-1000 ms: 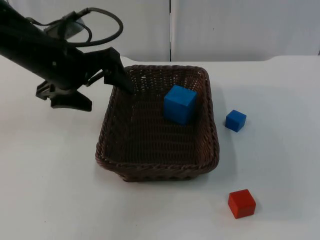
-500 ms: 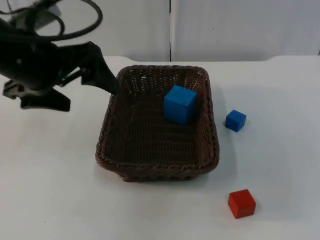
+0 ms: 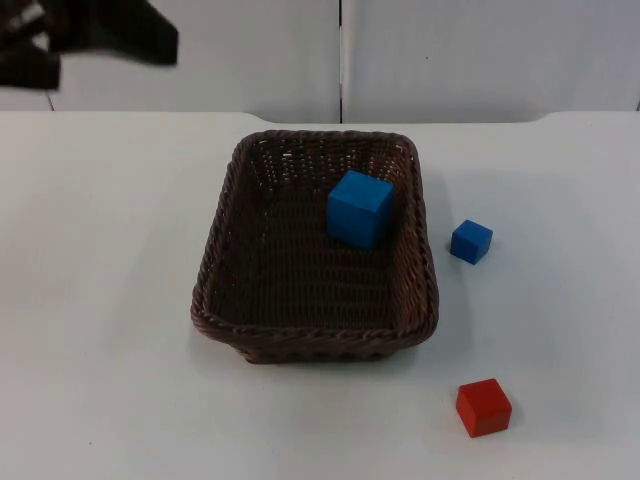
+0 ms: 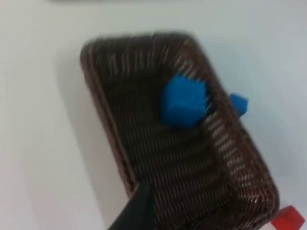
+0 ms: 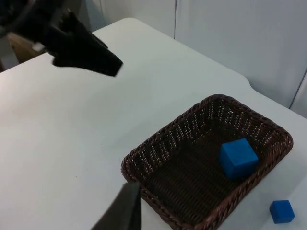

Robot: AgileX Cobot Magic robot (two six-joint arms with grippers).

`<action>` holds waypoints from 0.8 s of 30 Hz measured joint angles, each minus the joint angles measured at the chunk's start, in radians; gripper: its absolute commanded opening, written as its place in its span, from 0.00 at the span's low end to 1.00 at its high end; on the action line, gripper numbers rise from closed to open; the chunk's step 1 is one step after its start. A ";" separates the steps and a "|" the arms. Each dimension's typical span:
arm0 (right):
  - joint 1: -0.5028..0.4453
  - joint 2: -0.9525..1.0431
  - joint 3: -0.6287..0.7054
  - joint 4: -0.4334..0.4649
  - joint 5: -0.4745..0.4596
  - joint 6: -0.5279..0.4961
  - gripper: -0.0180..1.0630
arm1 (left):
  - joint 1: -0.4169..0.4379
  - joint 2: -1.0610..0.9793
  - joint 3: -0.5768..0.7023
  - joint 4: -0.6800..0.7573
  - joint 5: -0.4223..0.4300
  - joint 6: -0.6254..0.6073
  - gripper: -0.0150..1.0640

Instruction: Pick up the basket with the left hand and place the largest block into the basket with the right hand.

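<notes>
Left gripper (image 3: 95, 40): raised at the table's 10 o'clock corner, well apart from the basket (image 3: 215, 290), holding nothing; fingers part open. Right gripper: a dark fingertip shows in its wrist view; finger spacing unclear. Basket rests on the table (image 3: 100, 300). Large blue block (image 3: 359, 208) sits inside, toward 1 o'clock. Small blue block (image 3: 471, 241) lies at 3 o'clock, red block (image 3: 484, 407) at 5 o'clock.
</notes>
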 measured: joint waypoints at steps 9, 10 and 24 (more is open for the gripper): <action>0.000 -0.050 0.000 0.000 0.000 0.000 0.99 | 0.000 -0.221 0.024 0.068 0.026 0.000 0.88; 0.000 -0.074 0.005 0.000 -0.002 0.000 0.99 | 0.000 -0.243 0.031 0.070 0.031 -0.002 0.88; 0.000 -0.326 0.182 0.000 -0.003 0.000 0.99 | 0.000 -0.446 0.038 0.094 0.079 -0.027 0.88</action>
